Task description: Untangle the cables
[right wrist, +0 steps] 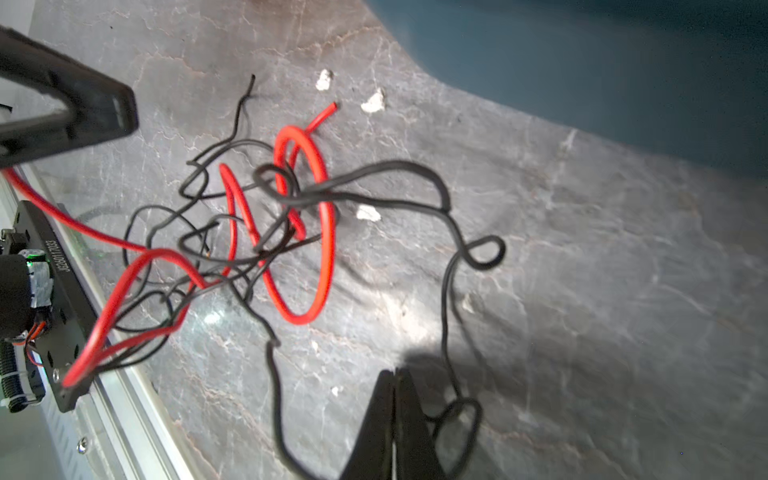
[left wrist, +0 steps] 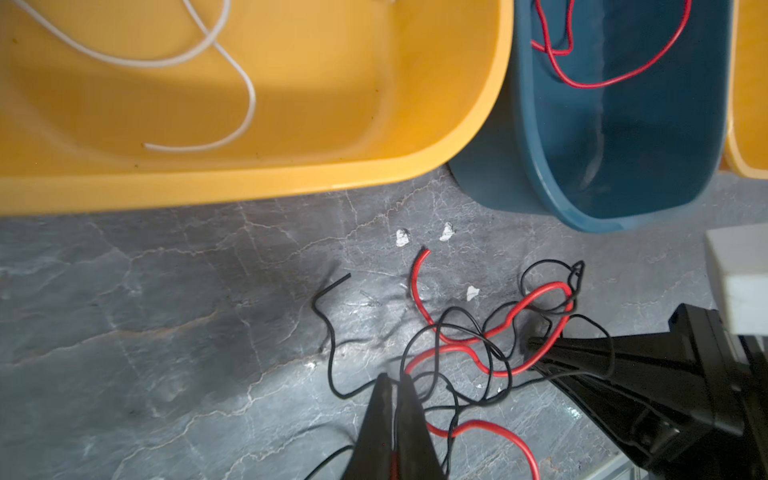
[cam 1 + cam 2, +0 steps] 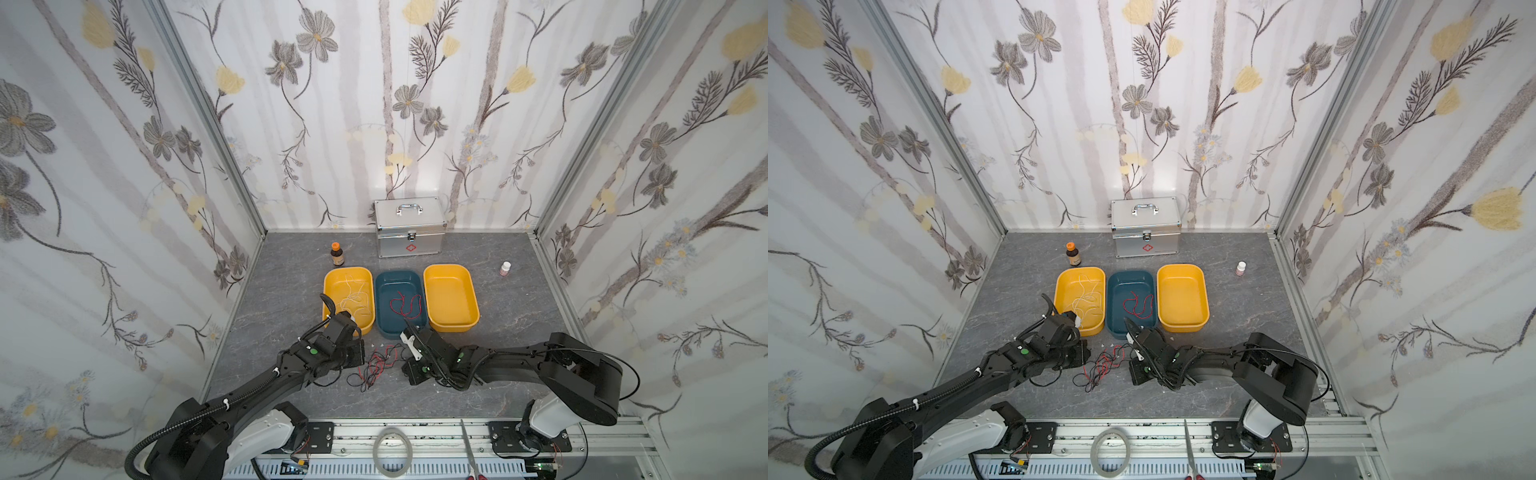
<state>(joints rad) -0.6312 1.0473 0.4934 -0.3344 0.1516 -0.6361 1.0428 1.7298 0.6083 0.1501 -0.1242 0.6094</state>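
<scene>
On the grey table, just in front of the blue tub, the cables lie as one loose knot of red and black strands, flat and spread mostly side to side. It sits directly between the two hands. The left gripper is at its left edge and the right gripper at its right edge, so neither arm is clearly nearer. Left jaws are pressed together; a sliver of red shows in the seam, so a red strand may be pinched, but I cannot confirm it. Right jaws are also together, with a black loop just beside the tip; whether it is held I cannot tell. One black free end and one red free end point toward the tubs. Pulling apart along the side-to-side axis looks like the sensible next move. Further out, a white cable lies in the yellow tub and a red cable in the blue one.
</scene>
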